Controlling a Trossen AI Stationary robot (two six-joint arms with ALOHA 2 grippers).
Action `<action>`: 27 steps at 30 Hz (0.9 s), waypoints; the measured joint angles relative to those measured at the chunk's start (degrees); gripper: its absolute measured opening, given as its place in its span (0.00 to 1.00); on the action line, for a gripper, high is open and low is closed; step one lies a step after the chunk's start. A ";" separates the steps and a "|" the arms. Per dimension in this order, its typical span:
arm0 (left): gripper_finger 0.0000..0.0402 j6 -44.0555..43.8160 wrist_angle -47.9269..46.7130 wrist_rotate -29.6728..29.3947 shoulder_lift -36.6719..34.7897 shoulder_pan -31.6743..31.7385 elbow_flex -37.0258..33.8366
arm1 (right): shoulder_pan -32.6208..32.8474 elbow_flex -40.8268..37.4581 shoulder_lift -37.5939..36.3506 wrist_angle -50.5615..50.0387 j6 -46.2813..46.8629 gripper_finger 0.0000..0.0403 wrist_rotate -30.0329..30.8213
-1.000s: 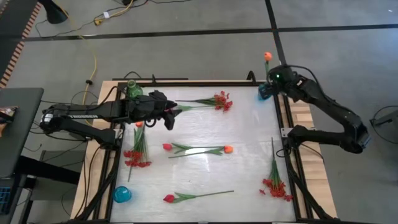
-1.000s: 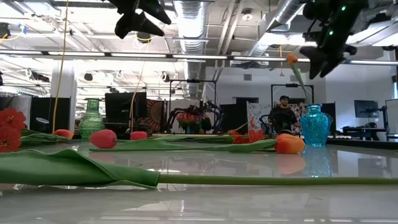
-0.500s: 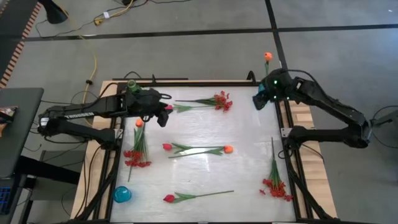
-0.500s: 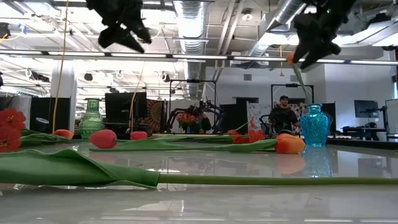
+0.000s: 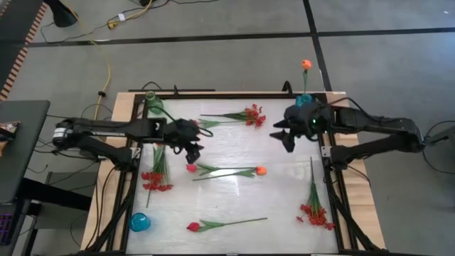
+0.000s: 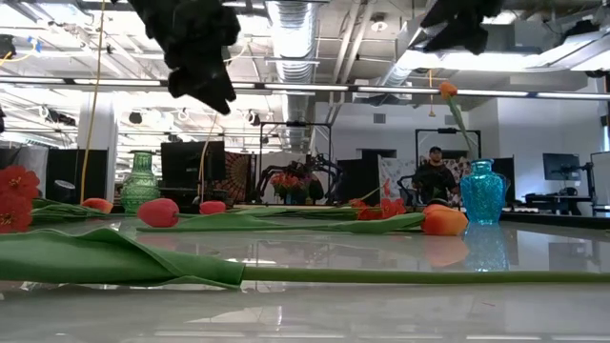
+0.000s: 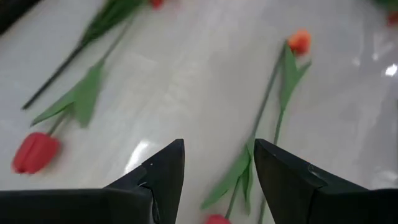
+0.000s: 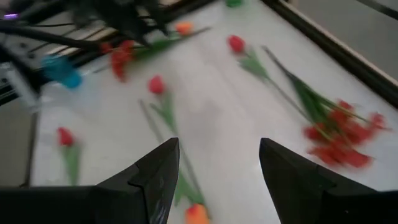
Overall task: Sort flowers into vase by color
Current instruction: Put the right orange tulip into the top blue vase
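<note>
Left gripper [image 5: 193,147]: has swung away from the green vase [image 5: 153,104] toward the table's middle since the earlier pictures; it now hangs above the white table [image 5: 234,181], just beside the pinkish-red tulip [image 5: 190,168]. Its wrist view shows the fingers spread apart with nothing between them.
Right gripper [image 5: 283,135]: has left the blue vase [image 5: 304,100] at the far right corner and come inward over the table; fingers parted and empty in its wrist view.
Orange tulip in vase [image 5: 306,65]: stands upright in that blue vase, unchanged from before.
Orange tulip on table [image 5: 260,171]: lies at the middle, stem running toward the pinkish-red tulip; the left wrist view shows its bloom [image 7: 299,41] beyond the fingers.
Red sprays: one [image 5: 253,115] between the two vases, one [image 5: 156,178] near the left edge, one [image 5: 316,213] near the right edge.
Near tulip [image 5: 193,227]: close to the second blue vase [image 5: 139,222].
Low view only: a person [image 6: 435,177] sits in the room behind the blue vase [image 6: 482,191]; both grippers hang high above the table.
</note>
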 joint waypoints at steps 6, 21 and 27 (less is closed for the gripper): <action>0.45 9.03 7.84 0.27 8.24 -3.82 -0.02 | 4.79 -0.02 0.00 0.74 0.64 0.62 6.06; 0.41 11.04 30.13 9.25 27.36 -8.50 0.00 | 9.38 -0.02 0.00 -1.73 -2.06 0.62 6.80; 0.35 9.49 32.99 6.47 32.94 -10.32 0.04 | 10.01 -0.04 0.00 -3.12 -5.80 0.62 6.00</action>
